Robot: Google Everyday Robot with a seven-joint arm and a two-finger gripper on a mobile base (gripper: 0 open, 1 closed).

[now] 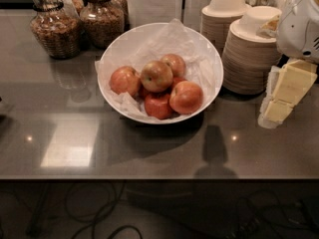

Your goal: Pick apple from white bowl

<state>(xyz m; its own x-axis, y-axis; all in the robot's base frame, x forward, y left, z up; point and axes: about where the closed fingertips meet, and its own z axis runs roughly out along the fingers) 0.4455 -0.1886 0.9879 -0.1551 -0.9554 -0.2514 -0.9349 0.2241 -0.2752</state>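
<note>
A wide glossy white bowl (207,54) lined with crumpled white paper stands in the middle of the grey counter. It holds several red-yellow apples (156,75) piled together, and one apple (186,97) lies nearest the right rim. My gripper (275,112), pale yellow under a white arm housing (299,26), hangs at the right edge of the view. It is to the right of the bowl, apart from it, and above the counter. It holds nothing that I can see.
Two stacks of beige disposable bowls (247,54) stand right behind the gripper, between it and the white bowl. Two glass jars of grain (55,31) stand at the back left. The counter's front edge (149,176) runs below, with cables on the floor.
</note>
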